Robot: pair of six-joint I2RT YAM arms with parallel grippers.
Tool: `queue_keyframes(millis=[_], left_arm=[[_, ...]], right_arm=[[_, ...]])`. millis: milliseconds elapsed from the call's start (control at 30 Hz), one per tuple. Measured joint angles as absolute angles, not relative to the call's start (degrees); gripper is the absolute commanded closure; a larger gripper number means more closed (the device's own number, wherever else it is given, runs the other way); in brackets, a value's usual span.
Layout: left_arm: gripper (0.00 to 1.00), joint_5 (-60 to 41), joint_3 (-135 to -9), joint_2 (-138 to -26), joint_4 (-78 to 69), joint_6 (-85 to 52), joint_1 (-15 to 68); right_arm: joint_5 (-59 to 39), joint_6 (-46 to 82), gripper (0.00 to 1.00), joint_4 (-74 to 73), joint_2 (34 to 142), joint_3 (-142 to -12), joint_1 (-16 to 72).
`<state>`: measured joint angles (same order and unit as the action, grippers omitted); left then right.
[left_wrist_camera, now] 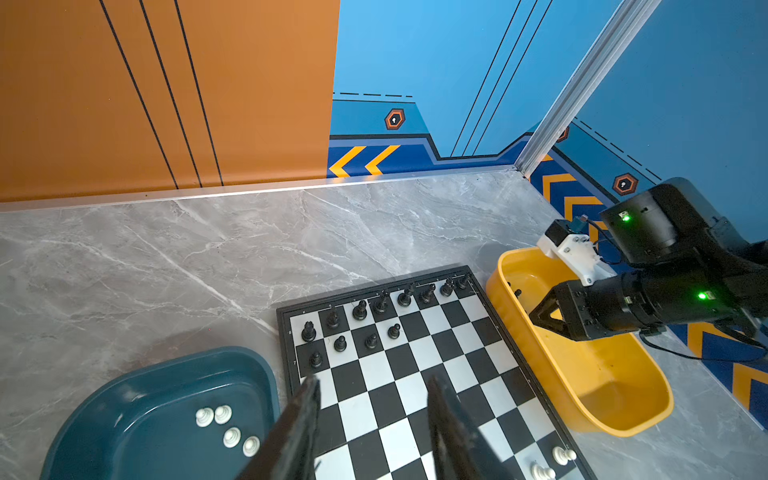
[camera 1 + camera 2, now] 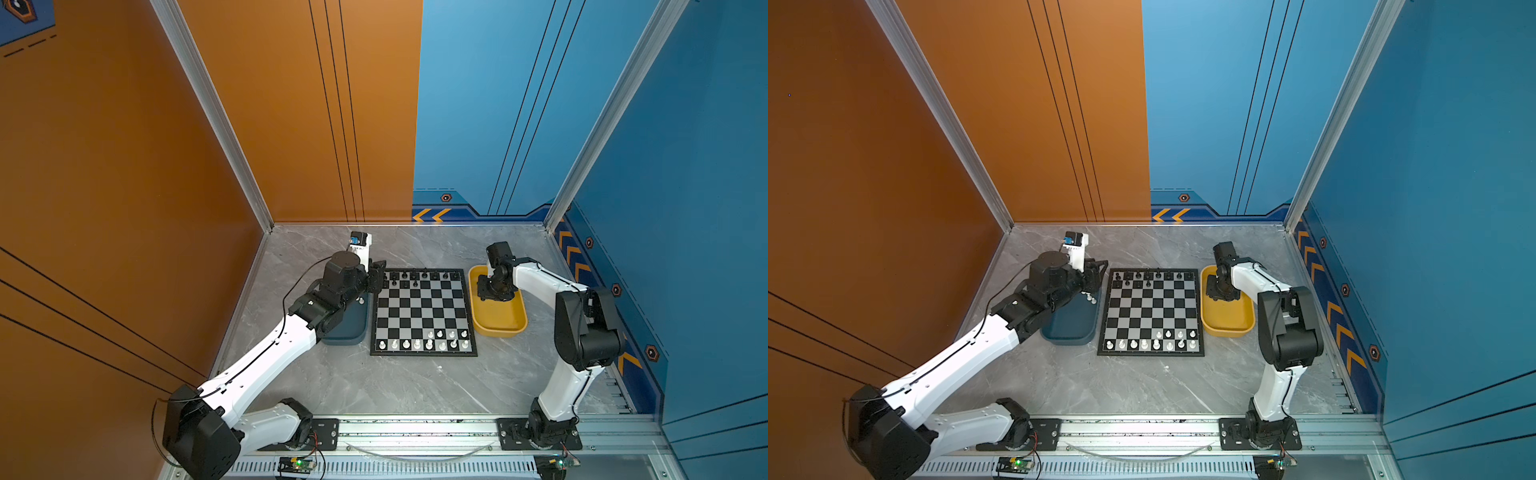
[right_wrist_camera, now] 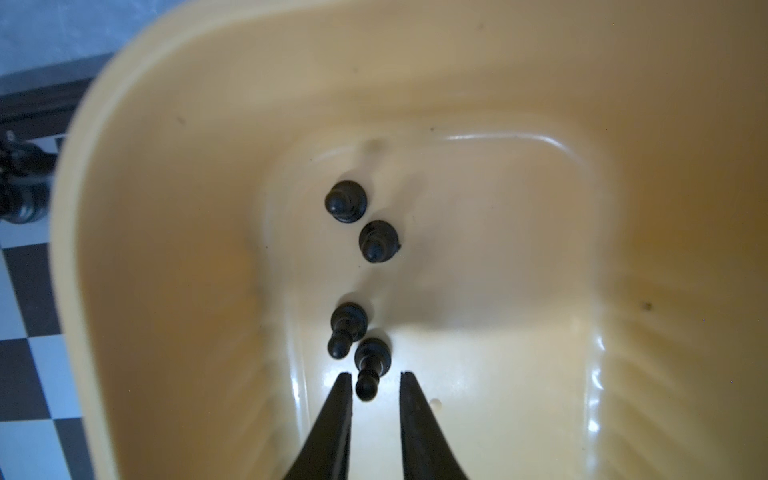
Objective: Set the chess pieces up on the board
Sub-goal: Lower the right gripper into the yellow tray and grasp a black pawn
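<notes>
The board [image 2: 424, 311] lies mid-table in both top views. Black chess pieces [image 2: 424, 276] fill its far rows and white ones [image 2: 417, 344] its near rows. My left gripper [image 1: 374, 380] hangs open over the board's left edge [image 1: 291, 374] near the black pieces, nothing between its fingers. My right gripper [image 3: 375, 375] reaches down into the yellow tray [image 3: 166, 208]. Its jaws are narrowly apart around the head of an upright black pawn [image 3: 365, 388], with a gap on one side. Several black pawns [image 3: 345, 201] stand in that tray.
A dark teal tray [image 1: 187, 353] left of the board holds several white pawns [image 1: 226, 428]; the left arm [image 2: 332, 299] covers most of it in the top views. The yellow tray [image 2: 498, 324] sits right of the board. Walls close the table's back and sides.
</notes>
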<state>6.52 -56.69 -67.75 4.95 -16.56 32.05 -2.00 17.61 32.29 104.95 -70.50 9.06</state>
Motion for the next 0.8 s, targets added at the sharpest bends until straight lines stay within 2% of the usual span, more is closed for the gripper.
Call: queue_keyframes(millis=[500,800], left_arm=[[0.56,6.5,-56.7,-67.9,5.4,-16.6,32.2],[0.56,6.5,-56.7,-67.9,5.4,-16.6,32.2]], right_arm=[[-2.4,17.6,0.83,31.9,106.7,-71.2,9.1],[-2.9,17.8,0.92,31.9,106.7,-71.2,9.1]])
